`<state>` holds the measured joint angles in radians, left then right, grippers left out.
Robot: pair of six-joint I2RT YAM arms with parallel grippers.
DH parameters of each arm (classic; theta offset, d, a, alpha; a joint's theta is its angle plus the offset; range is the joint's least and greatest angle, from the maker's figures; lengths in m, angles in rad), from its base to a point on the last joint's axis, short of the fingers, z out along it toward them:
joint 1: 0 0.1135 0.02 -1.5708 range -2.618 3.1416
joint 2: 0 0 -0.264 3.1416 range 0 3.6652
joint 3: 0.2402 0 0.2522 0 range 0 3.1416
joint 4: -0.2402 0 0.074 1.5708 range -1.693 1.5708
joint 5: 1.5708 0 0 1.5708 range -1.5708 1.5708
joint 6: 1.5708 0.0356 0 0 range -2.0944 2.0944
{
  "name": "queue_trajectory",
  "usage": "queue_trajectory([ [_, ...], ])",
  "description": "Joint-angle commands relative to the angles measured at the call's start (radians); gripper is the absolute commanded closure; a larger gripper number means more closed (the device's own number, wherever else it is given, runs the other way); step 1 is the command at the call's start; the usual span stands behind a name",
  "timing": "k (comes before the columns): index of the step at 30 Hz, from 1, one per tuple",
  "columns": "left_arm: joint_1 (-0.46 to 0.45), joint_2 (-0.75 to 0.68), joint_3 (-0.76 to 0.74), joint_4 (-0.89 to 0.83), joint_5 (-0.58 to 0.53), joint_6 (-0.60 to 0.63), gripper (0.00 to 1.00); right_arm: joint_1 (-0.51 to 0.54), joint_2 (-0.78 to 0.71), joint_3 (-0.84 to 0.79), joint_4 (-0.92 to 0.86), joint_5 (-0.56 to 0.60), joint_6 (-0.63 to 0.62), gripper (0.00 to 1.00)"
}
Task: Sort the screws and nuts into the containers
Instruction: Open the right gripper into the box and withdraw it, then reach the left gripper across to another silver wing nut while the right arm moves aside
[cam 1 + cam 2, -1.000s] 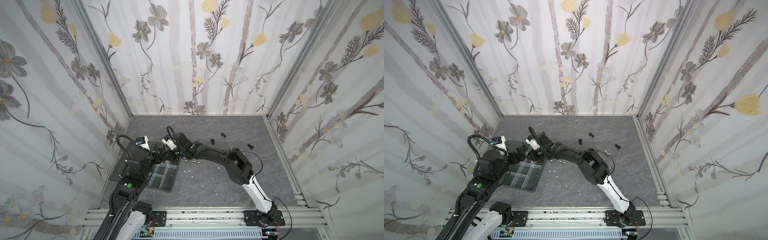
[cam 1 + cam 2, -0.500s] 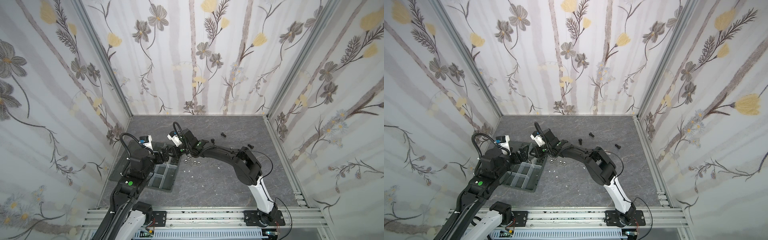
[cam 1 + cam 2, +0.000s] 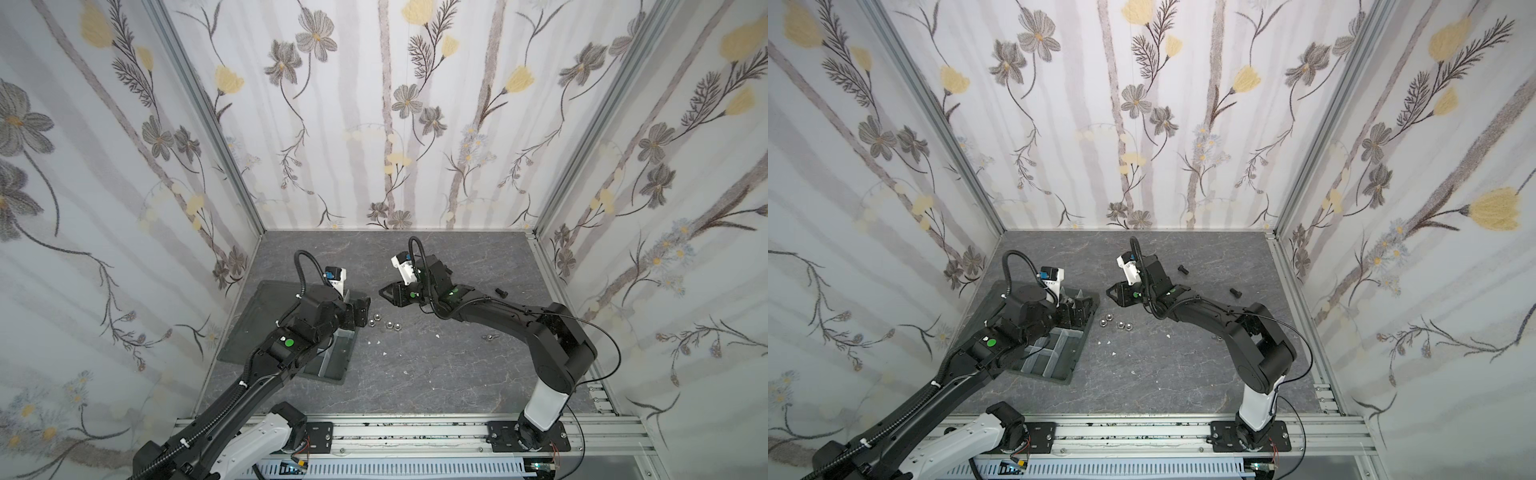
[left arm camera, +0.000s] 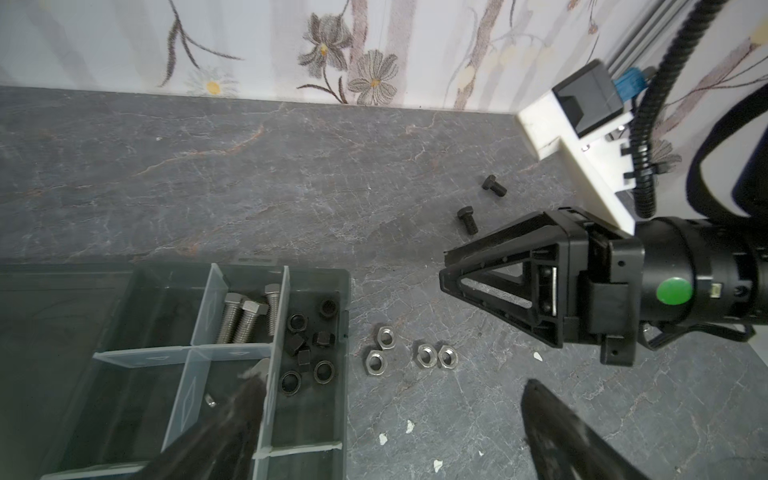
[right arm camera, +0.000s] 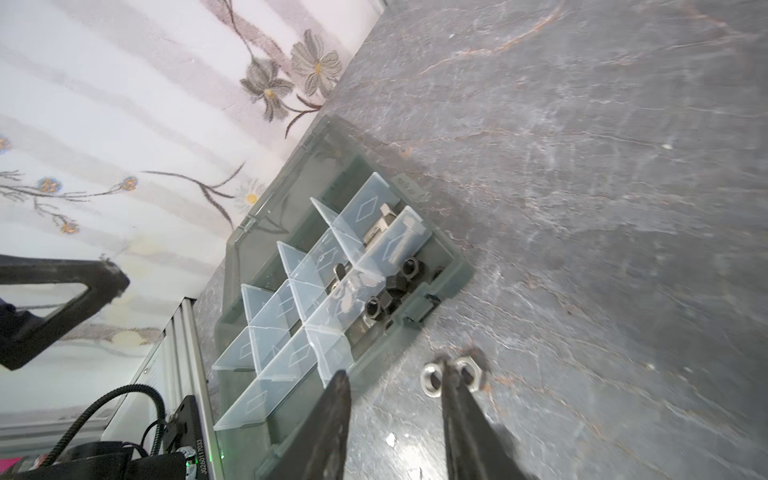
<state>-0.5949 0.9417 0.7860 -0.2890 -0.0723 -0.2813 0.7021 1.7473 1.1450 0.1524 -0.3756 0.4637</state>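
Note:
The dark grey organiser tray (image 4: 347, 316) lies at the left, its containers split by translucent dividers. One container holds silver screws (image 4: 245, 318); the one beside it holds black nuts (image 4: 309, 345). Several silver nuts (image 4: 426, 355) lie on the table just beside the tray, also seen in both top views (image 3: 390, 325) (image 3: 1120, 325). Two black screws (image 4: 467, 219) lie farther back. My left gripper (image 4: 395, 377) hangs open over the tray's edge and the silver nuts (image 3: 361, 311). My right gripper (image 5: 394, 368) is open and empty, one fingertip over two silver nuts (image 5: 432, 380), its tip (image 3: 384, 293) just right of the tray.
The tray's flat dark lid (image 3: 257, 320) lies open against the left wall. Tiny white flecks (image 3: 378, 342) dot the table in front of the nuts. A small silver piece (image 3: 490, 336) lies under the right arm. Walls close in at the left, back and right.
My right gripper has drawn back to the right from above the tray and its jaws have parted. My left gripper has moved right toward the tray's edge.

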Motion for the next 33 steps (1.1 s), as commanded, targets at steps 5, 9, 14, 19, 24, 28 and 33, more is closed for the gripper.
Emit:
queue_trajectory([
  [5,-0.128,0.137,0.064,0.067,-0.079,-0.017,0.06,-0.081,-0.172,-0.17,0.031,0.119,0.04,0.61],
  [9,-0.184,0.226,0.093,0.099,-0.084,-0.013,0.07,-0.156,-0.249,-0.26,0.028,0.12,0.074,0.59],
  [14,-0.25,0.354,0.137,0.138,-0.08,-0.003,0.08,-0.259,-0.341,-0.358,0.036,0.131,0.109,0.54],
  [19,-0.321,0.483,0.161,0.227,-0.015,0.043,0.08,-0.369,-0.415,-0.474,0.097,0.085,0.171,0.52],
  [24,-0.384,0.633,0.233,0.272,0.041,0.096,0.08,-0.494,-0.477,-0.55,0.14,0.021,0.227,0.51],
  [28,-0.419,0.762,0.307,0.31,0.077,0.139,0.08,-0.595,-0.545,-0.613,0.171,-0.007,0.275,0.51],
  [33,-0.45,0.911,0.393,0.375,0.138,0.155,0.11,-0.702,-0.624,-0.669,0.182,-0.019,0.315,0.52],
])
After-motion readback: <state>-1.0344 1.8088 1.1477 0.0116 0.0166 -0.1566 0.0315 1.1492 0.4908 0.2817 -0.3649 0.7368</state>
